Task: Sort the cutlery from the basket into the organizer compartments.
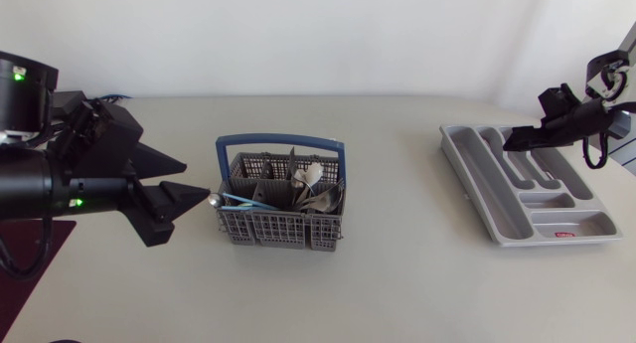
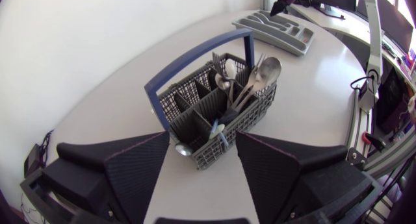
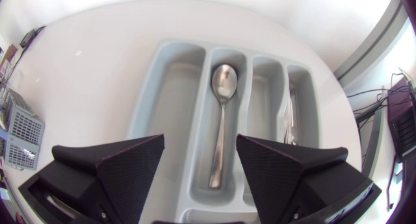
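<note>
Facing the basket: the left pincer (image 1: 197,182) is hanging wide open with nothing in it, and the basket (image 1: 281,141) is sitting just off its tips at 3 o'clock in the head view.
Nearest piece: a blue-handled piece (image 1: 241,205) is lying at the basket's 8 o'clock corner. Its shiny rounded end is poking out over the wall right beside the lower finger, and I can't tell if they're touching.
Long axis: it's running roughly 9 to 3, so it's pointing pretty much straight at the pincer. I'm guessing the grab is turning on that.
Other cutlery: spoons and forks (image 2: 260,74) are leaning in the compartments on the far side from the pincer.
Right pincer (image 3: 200,143): it's hovering released and empty over the organizer (image 3: 174,74), where one spoon (image 3: 221,120) is lying lengthwise in a long slot.
Nearer arm: the left one, easily. The right one is sitting well apart from the basket, out at the 3 o'clock end of the bench (image 1: 397,283).
</note>
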